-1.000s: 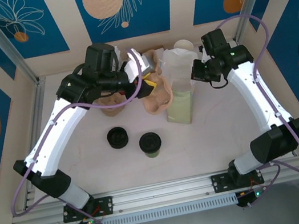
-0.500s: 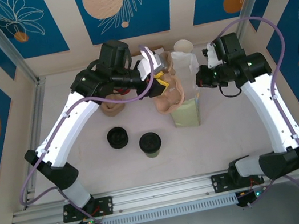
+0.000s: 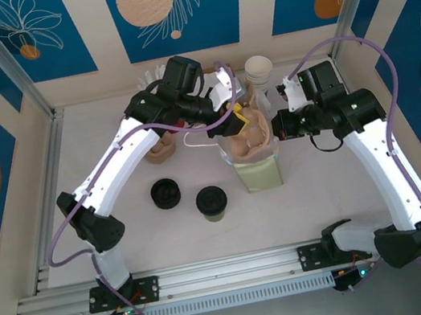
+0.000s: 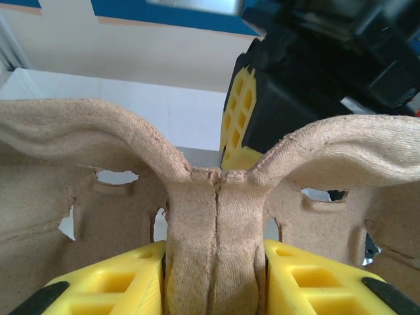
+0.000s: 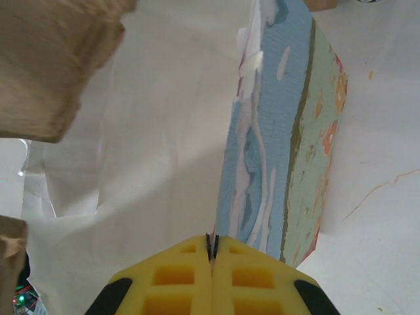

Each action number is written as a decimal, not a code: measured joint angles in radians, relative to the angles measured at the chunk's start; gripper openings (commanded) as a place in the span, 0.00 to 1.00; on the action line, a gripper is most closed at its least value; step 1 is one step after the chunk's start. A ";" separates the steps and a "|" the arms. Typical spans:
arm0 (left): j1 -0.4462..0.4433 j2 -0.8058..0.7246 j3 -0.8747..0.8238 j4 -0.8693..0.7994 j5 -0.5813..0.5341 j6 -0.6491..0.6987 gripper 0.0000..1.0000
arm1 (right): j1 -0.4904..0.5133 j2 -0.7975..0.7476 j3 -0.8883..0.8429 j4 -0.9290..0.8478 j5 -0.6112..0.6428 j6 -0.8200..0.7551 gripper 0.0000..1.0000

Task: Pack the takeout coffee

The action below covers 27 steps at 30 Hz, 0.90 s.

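The takeout coffee, a short olive-green cup with a black lid, stands on the table in front of the bag, away from both grippers. My left gripper is shut on the central ridge of a brown pulp cup carrier, which sits in the mouth of the upright paper bag. In the left wrist view the yellow fingers squeeze the carrier's ridge. My right gripper pinches the bag's right rim. In the right wrist view that gripper is shut on the bag's thin edge.
A loose black lid lies left of the coffee. A second pulp carrier sits under the left arm. Stacked white cups stand at the back behind the bag. Walls close the table on three sides.
My left arm has swung right with the carrier and brought it over and into the bag's mouth. The right arm has shifted toward the front of the table, still holding the rim, and the bag now stands upright.
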 measured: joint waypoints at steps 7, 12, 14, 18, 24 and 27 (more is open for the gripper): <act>-0.009 0.042 0.010 -0.023 0.019 0.005 0.36 | 0.000 -0.027 -0.001 0.002 0.001 -0.026 0.00; -0.011 0.083 0.010 -0.050 0.018 0.012 0.36 | 0.005 -0.035 -0.014 0.005 0.000 -0.040 0.00; -0.011 0.093 0.010 -0.057 0.018 0.012 0.36 | 0.006 -0.035 -0.019 0.006 0.000 -0.044 0.00; -0.011 0.105 0.010 -0.072 0.013 0.022 0.36 | 0.006 -0.035 -0.021 0.006 0.000 -0.056 0.00; -0.011 0.123 0.010 -0.080 -0.011 0.039 0.36 | 0.011 -0.035 -0.037 0.013 -0.014 -0.074 0.00; -0.010 0.134 0.010 -0.087 -0.018 0.047 0.36 | 0.013 -0.036 -0.049 0.014 -0.028 -0.087 0.00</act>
